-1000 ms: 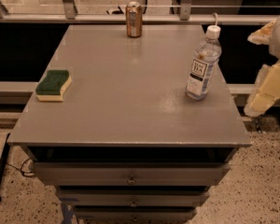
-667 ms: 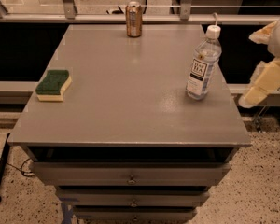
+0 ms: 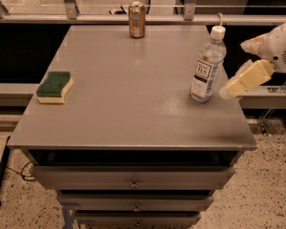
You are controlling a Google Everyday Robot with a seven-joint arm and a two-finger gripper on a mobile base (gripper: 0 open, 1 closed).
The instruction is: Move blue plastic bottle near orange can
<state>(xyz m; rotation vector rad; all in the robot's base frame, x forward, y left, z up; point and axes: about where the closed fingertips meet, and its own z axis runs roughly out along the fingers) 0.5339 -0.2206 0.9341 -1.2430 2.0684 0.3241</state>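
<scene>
The blue plastic bottle (image 3: 207, 67) stands upright near the right edge of the grey table (image 3: 133, 104); it is clear with a white cap and a white-and-dark label. The orange can (image 3: 137, 19) stands upright at the table's far edge, well apart from the bottle. My gripper (image 3: 234, 70) comes in from the right, just right of the bottle at label height. Its cream fingers (image 3: 248, 78) are spread apart and hold nothing. It does not touch the bottle.
A green-and-yellow sponge (image 3: 55, 86) lies near the table's left edge. Drawers (image 3: 133, 180) sit under the tabletop. A railing (image 3: 66, 1) runs behind the table. A dark gap lies past the right edge, under my arm.
My gripper has moved left and slightly down, closer to the bottle. The bottle, can and sponge have not moved.
</scene>
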